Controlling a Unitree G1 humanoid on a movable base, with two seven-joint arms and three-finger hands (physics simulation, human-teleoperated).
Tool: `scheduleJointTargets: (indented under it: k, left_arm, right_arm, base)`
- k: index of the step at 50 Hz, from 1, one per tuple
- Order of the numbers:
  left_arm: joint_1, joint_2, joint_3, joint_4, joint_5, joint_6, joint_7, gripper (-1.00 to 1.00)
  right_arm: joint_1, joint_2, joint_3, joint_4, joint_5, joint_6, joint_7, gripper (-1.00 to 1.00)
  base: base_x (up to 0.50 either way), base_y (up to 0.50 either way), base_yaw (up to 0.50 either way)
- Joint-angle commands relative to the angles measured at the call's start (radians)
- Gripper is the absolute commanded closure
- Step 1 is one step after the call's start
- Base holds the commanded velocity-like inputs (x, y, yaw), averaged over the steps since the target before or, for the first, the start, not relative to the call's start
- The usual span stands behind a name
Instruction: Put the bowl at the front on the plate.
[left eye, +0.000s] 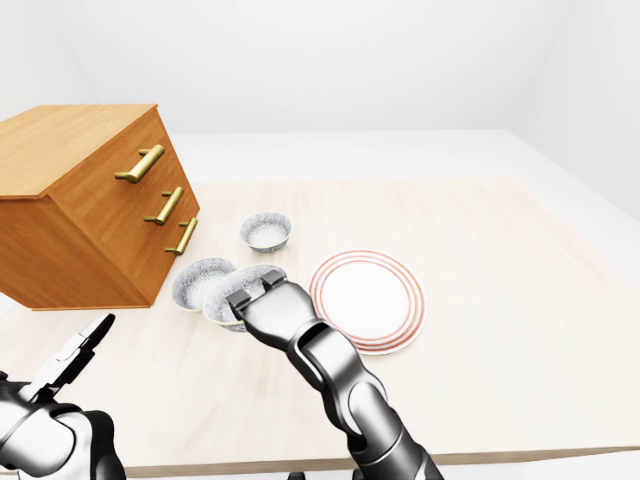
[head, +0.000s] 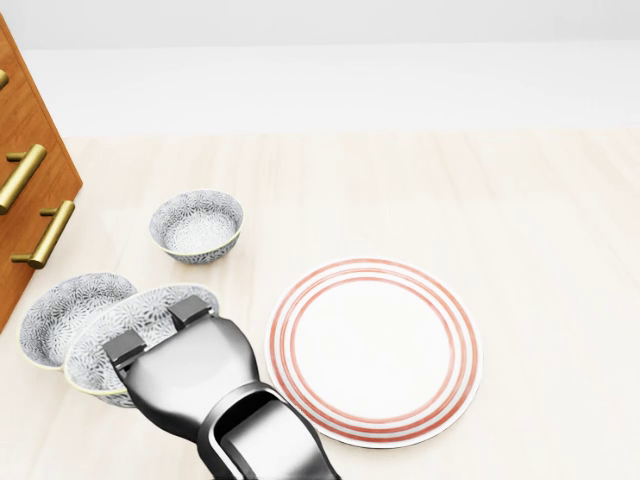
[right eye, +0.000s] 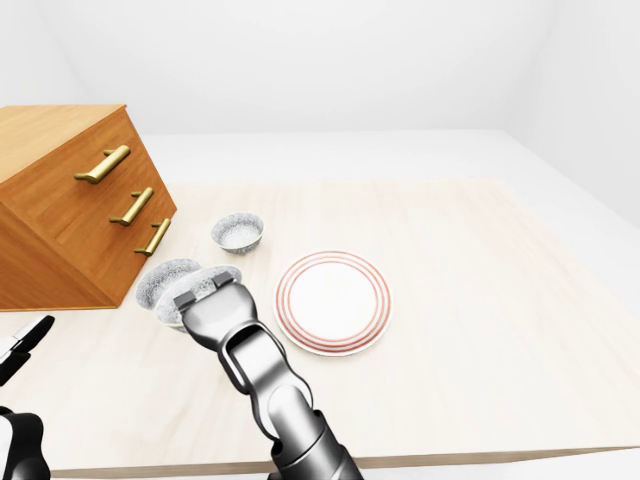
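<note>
1. Head view: the right robot hand (head: 150, 335) has its fingers hooked over the rim of the nearest bowl (head: 135, 315), gripping it just left of the plate (head: 375, 350).
2. That bowl looks tilted, overlapping in view a second bowl (head: 65, 315) farther left of the plate; a third bowl (head: 197, 225) sits up-left of the plate.
3. Step in hand: the lift. The bowl is clear of the table (head: 540, 200).
4. Next: carry right, centre it over the plate.
5. Left robot hand (left eye: 80, 350) idles, fingers spread, well left of the plate.
</note>
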Motion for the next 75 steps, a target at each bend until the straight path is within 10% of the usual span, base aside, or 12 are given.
scheduleJointTargets:
  k: [1,5,35,61,75]
  left_arm:
    - [0.005,0.002,0.004,-0.018,-0.013,0.0,0.0,-1.0]
    - [-0.003,0.002,-0.002,0.007,-0.01,0.0,0.0,-1.0]
    - [-0.001,0.003,0.001,0.0,-0.014,0.0,0.0,-1.0]
    - [-0.001,0.004,0.006,-0.015,-0.025,0.0,0.0,-1.0]
    - [-0.001,0.001,0.009,-0.024,-0.023,0.0,0.0,-1.0]
  right_arm:
    - [-0.027,-0.001,-0.045,-0.003,-0.086,-0.009,-0.046,1.0]
    - [-0.034,0.004,-0.058,-0.007,-0.135,0.042,-0.046,1.0]
    - [-0.004,-0.013,-0.037,-0.048,-0.063,0.023,-0.127,1.0]
    - [0.041,-0.111,-0.159,-0.245,-0.082,0.138,-0.119,1.0]
    - [0.097,-0.147,-0.182,-0.293,-0.091,0.138,-0.163,1.0]
  base:
    - [0.0,0.0,0.0]
    - [0.0,0.0,0.0]
    - [0.0,0.0,0.0]
    - [0.0,0.0,0.0]
    - [0.0,0.0,0.0]
